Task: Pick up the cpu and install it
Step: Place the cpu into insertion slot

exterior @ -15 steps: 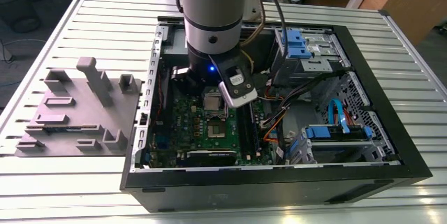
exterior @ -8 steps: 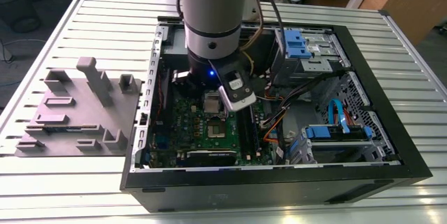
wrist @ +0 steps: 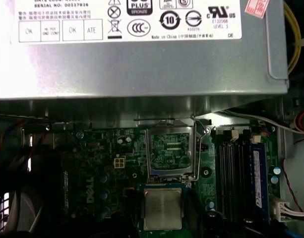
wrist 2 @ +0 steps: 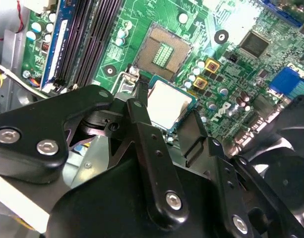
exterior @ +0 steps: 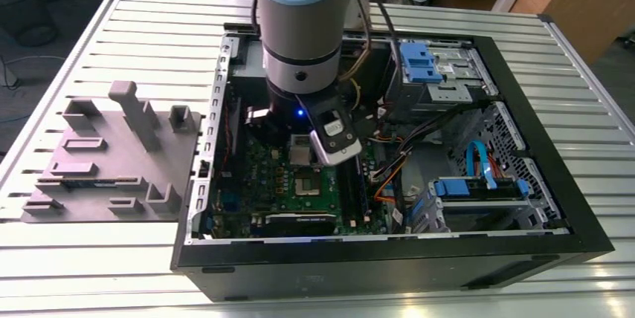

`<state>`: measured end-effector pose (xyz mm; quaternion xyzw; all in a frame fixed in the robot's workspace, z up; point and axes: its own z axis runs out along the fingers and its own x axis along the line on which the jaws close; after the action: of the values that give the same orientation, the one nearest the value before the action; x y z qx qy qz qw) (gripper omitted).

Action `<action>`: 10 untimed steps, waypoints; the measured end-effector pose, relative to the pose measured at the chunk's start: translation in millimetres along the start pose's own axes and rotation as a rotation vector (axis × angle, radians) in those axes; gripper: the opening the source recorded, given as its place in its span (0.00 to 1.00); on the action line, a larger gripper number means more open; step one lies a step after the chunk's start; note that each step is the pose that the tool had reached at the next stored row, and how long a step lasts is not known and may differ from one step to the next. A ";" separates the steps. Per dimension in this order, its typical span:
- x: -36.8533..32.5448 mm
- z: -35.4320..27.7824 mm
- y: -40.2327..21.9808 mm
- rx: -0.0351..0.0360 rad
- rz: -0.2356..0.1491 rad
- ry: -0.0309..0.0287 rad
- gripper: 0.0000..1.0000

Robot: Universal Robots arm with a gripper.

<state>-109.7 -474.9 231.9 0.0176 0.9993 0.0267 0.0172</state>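
**Cpu gripped just beside the open socket**

The claw is seen closed narrowly upon the cpu, with a black finger pressed to one edge and its partner to the opposite edge. The chip's pale silver-grey top is turned upward and is kept roughly level. The cpu is held just beside the socket, off one of its sides and not within it. Whether the chip touches the board beneath cannot be told.

The socket is shown uncovered, its field of contacts exposed, and a wire lever is seen along one of its sides. Socket and lever are carried by the green circuit board.

Long black memory slots are laid near the socket, on the lever's side. A big grey power-supply box is placed on the same side of the socket as the cpu.

In the exterior view the arm is lowered over the socket into the open computer case. The case is laid on a slatted metal surface. A grey moulded fixture is set well apart from the socket, outside the case, toward the exterior view's left.
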 end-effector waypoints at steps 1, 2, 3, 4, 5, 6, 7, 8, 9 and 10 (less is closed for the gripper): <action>0.0 1.3 -0.7 -0.0001 0.000 0.0000 0.48; 0.0 2.4 -1.4 0.0000 0.000 0.0000 0.48; 0.1 3.5 -2.2 0.0000 0.000 0.0000 0.48; 0.1 4.9 -3.2 0.0000 0.000 0.0000 0.48; 0.1 6.3 -4.4 -0.0001 0.000 -0.0001 0.48; 0.1 7.6 -5.8 -0.0002 0.000 -0.0001 0.48; 0.1 8.8 -7.2 -0.0002 0.000 -0.0001 0.48; 0.1 10.2 -8.7 -0.0002 0.000 -0.0001 0.48; 0.1 11.3 -10.4 -0.0001 0.000 0.0000 0.48; 0.1 12.6 -12.1 -0.0001 0.000 0.0000 0.48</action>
<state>-109.7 -486.3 218.7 0.0177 0.9993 0.0267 0.0172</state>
